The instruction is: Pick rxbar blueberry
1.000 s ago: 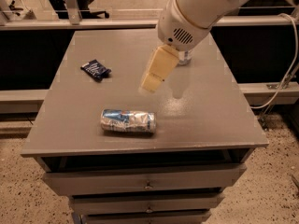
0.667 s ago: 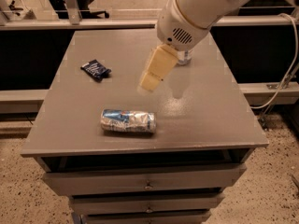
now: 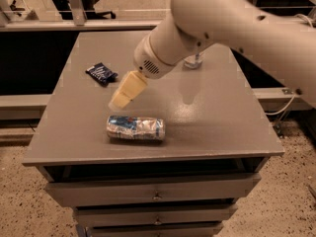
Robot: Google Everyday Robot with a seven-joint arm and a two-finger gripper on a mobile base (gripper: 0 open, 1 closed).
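Observation:
The rxbar blueberry (image 3: 101, 73) is a small crinkled dark navy wrapper with white lettering, lying flat at the back left of the grey cabinet top (image 3: 217, 117). My gripper (image 3: 122, 97) hangs from the big white arm over the middle of the top, its cream-coloured fingers pointing down and left. It is to the right of the bar and a little nearer the front, apart from it, and just above the crushed can.
A crushed silver-and-blue can (image 3: 135, 128) lies on its side near the front edge. A clear plastic water bottle (image 3: 193, 60) stands at the back, mostly hidden behind the arm. Drawers (image 3: 157, 195) run below the top. A cable (image 3: 289, 105) hangs at the right.
The arm has swung left and toward the camera, so the gripper now sits closer to the bar and over the can. The bar, can and bottle have not moved.

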